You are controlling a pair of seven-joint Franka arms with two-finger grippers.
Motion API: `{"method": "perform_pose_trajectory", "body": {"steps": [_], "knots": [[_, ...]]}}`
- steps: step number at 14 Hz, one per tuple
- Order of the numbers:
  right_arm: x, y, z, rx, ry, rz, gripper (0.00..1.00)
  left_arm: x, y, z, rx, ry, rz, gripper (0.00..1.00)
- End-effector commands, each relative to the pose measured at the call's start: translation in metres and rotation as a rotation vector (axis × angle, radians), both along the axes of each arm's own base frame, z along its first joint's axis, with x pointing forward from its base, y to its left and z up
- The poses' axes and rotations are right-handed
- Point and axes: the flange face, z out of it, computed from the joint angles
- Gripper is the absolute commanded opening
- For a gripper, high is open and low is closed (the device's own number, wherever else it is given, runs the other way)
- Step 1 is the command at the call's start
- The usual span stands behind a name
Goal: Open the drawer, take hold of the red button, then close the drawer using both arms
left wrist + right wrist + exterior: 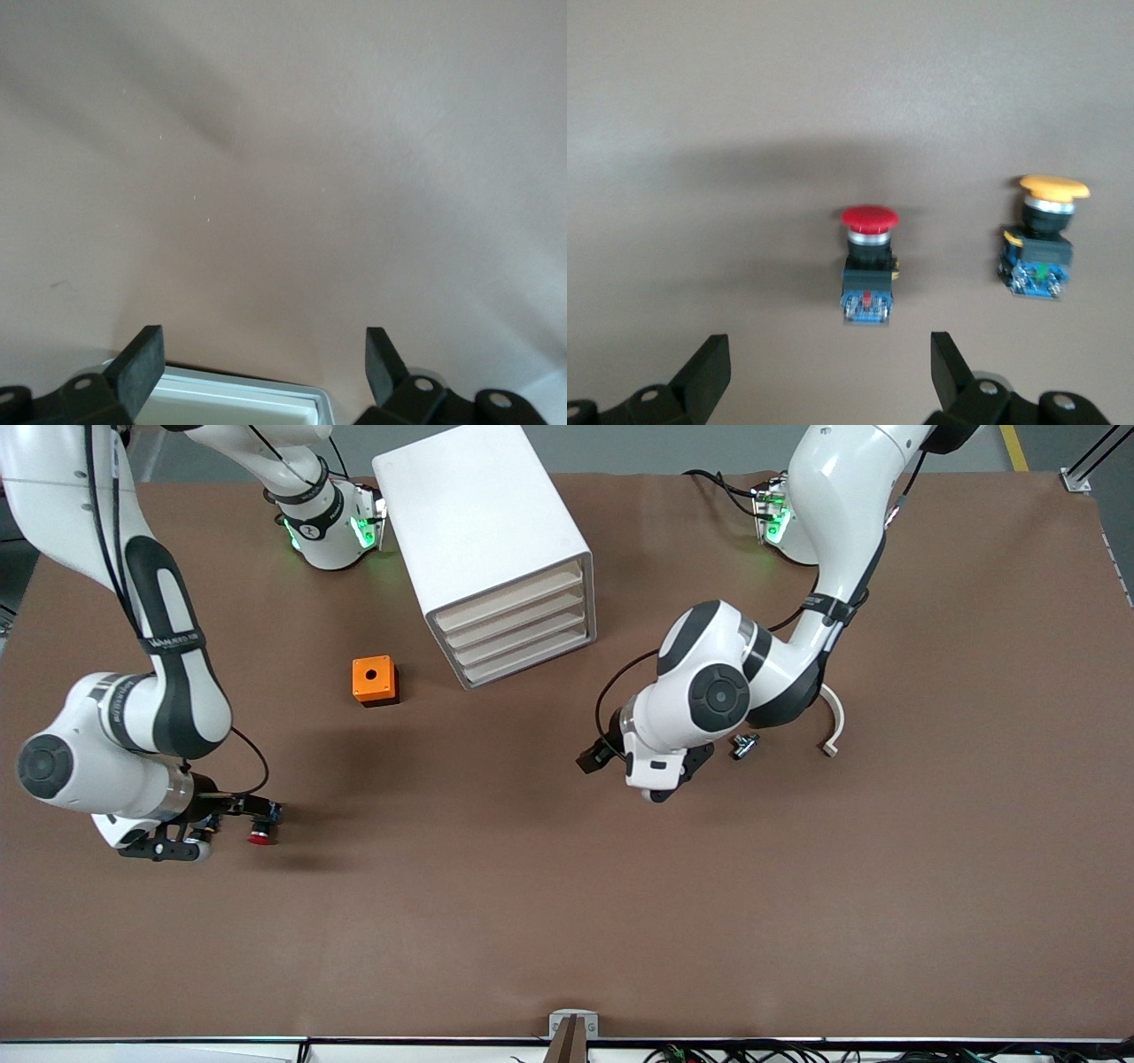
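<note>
The uppermost shallow white drawer (509, 595) of the boxy white cabinet (469, 505), upper middle of the front view, is being kept shut. The tiny red-capped push-button (869, 257) is lying ungrasped on the brown table (567, 886), low in the front view toward the right arm's end. The right gripper (828, 350) is being held wide beside it. The left gripper (265, 341), also wide, is being held waiting mid-table. Grasping is judged outstanding.

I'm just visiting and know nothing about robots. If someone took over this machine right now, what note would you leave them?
Right gripper: open, well above the table, lined up on the button, not gripping it.
Left gripper: open, holding nothing, over bare table.
The button lies on the table at the right arm's end, beside a yellow-capped button, nearer the front camera than the cabinet.
The drawer looks shut.
Left to do: grip the red button. Take care not to grab the yellow one.
</note>
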Motion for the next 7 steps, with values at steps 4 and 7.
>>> {"method": "perform_pose_trajectory", "body": {"steps": [4,7], "knots": [[-0.024,-0.007,0.121,0.05,0.084,0.001,1.0,0.022,0.03,0.013,0.055,-0.064,0.013,1.0],[-0.049,-0.007,0.184,0.059,0.073,-0.012,1.0,0.034,0.043,0.02,0.045,-0.076,0.037,1.0]]}}
